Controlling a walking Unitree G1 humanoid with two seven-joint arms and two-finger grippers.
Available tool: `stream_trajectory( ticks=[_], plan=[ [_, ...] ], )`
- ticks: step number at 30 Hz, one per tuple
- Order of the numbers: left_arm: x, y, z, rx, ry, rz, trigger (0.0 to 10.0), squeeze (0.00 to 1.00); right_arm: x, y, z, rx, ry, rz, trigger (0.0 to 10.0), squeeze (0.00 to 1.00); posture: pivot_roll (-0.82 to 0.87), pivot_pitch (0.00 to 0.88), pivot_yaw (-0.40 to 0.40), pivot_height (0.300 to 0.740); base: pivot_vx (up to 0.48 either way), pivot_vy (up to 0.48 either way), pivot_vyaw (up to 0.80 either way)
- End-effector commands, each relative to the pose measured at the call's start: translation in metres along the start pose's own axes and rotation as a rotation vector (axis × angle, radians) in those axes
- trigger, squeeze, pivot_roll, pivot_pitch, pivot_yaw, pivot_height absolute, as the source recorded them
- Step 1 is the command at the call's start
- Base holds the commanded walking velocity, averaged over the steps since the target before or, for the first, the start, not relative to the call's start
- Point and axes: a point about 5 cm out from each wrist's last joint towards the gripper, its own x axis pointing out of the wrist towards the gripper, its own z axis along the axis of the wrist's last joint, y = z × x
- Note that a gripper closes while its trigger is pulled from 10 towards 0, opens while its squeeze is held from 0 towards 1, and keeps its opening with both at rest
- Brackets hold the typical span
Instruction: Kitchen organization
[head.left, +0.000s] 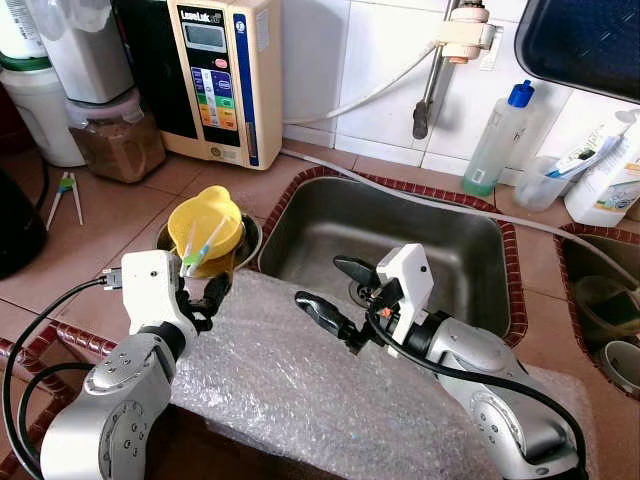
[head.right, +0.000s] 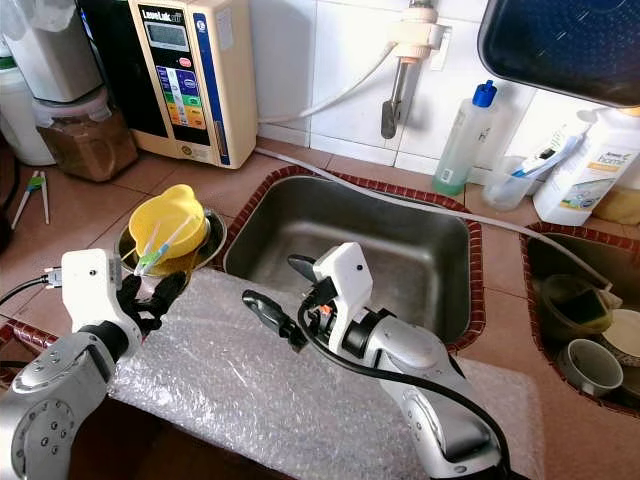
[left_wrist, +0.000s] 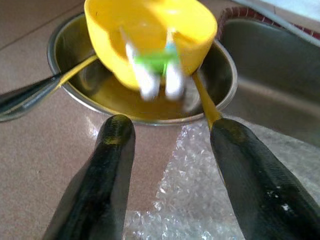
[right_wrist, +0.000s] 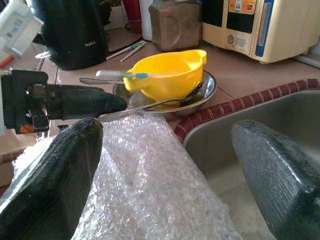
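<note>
I hold both grippers over the bubble wrap on the desk. Left gripper, jaws parted and empty, faces the yellow bowl nested in the steel bowl just beyond, ready to approach. Right gripper, jaws wide and empty, overhangs the sink beside that bowl.

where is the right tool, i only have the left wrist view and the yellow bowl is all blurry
Observer: The right tool is open over the bubble wrap at the near edge of the sink. Its fingers aim toward the left tool.
Operator: whats the white and green thing
Observer: The right wrist view shows it more sharply. It looks like a toothbrush lying across the rim of the yellow bowl.
Operator: anything behind it
Observer: A beige water machine stands against the wall, with a jar of brown powder beside it.
</note>
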Motion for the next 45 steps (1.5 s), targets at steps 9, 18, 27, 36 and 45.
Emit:
stream_trajectory(
  ticks=[9, 18, 27, 36, 45],
  plan=[
    [0.001, 0.006, 0.010, 0.059, -0.063, 0.052, 0.0, 0.00, 0.000, 0.000, -0.001, 0.011, 0.006, -0.002, 10.0, 0.00, 0.04, 0.039, -0.011, 0.740, 0.000, 0.000, 0.00],
    [0.000, 0.002, 0.018, 0.113, -0.141, 0.062, 10.0, 1.00, 0.000, -0.001, -0.002, 0.015, 0.008, -0.004, 10.0, 0.00, 0.04, 0.042, -0.013, 0.740, 0.000, 0.000, 0.00],
    [0.000, 0.003, 0.008, 0.161, -0.149, 0.062, 10.0, 1.00, -0.001, -0.001, -0.002, 0.018, 0.012, -0.002, 10.0, 0.00, 0.04, 0.043, -0.016, 0.740, 0.000, 0.000, 0.00],
    [0.001, 0.000, -0.012, 0.263, -0.144, -0.029, 10.0, 1.00, 0.000, -0.002, -0.002, 0.020, 0.012, -0.003, 10.0, 0.00, 0.04, 0.042, -0.015, 0.740, 0.000, 0.000, 0.00],
    [0.005, -0.003, -0.006, 0.341, -0.233, -0.068, 10.0, 1.00, 0.000, -0.002, -0.002, 0.019, 0.014, -0.001, 10.0, 0.00, 0.03, 0.037, -0.019, 0.740, 0.000, 0.000, 0.00]
  ],
)
